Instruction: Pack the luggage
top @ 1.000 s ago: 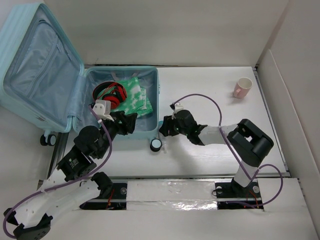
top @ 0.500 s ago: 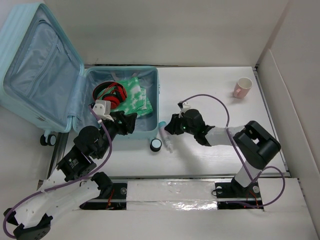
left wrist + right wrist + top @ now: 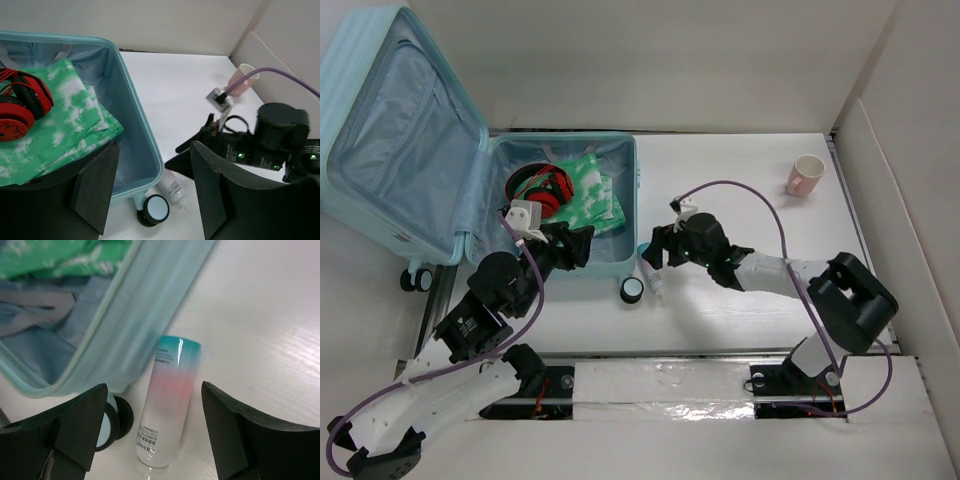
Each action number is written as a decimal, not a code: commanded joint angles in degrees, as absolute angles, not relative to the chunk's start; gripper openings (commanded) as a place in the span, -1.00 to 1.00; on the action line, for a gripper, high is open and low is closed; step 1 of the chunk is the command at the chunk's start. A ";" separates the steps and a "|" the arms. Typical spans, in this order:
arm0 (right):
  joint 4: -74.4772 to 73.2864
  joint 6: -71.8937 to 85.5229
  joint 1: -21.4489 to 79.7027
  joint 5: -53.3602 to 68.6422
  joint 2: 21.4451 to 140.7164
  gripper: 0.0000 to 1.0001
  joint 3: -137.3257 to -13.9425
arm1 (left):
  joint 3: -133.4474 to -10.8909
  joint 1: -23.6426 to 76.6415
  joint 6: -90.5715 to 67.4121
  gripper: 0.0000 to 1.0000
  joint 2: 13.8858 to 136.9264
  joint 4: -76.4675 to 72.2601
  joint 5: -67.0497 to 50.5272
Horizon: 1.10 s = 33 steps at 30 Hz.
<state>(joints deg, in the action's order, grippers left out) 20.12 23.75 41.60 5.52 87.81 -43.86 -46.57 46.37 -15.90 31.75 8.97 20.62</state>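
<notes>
The pale aqua luggage [image 3: 470, 215] lies open at the left, lid [image 3: 400, 130] raised. Its tray holds red headphones [image 3: 542, 187] and a green-and-white cloth [image 3: 590, 190]. A white, pink and teal tube [image 3: 651, 272] lies on the table against the luggage's front right corner, beside a caster wheel [image 3: 633, 290]. My right gripper [image 3: 657, 250] is open just above the tube [image 3: 170, 410], with its fingers on either side and not touching it. My left gripper [image 3: 575, 245] is open and empty over the luggage's front edge [image 3: 135, 110]. The tube also shows in the left wrist view [image 3: 172, 187].
A pink cup [image 3: 806, 174] stands at the far right of the white table. A raised white wall runs along the table's right side [image 3: 880, 200]. The right arm's purple cable [image 3: 760, 215] loops above the table.
The tube, hidden under my right gripper a second ago, now lies in plain view on the table. My right wrist has drawn back slightly and its elbow has swung right. The left arm has not moved.
</notes>
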 commanded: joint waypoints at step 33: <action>15.54 23.54 50.01 -3.87 92.35 0.09 -74.41 | -46.23 46.23 -15.38 0.10 30.85 6.77 20.39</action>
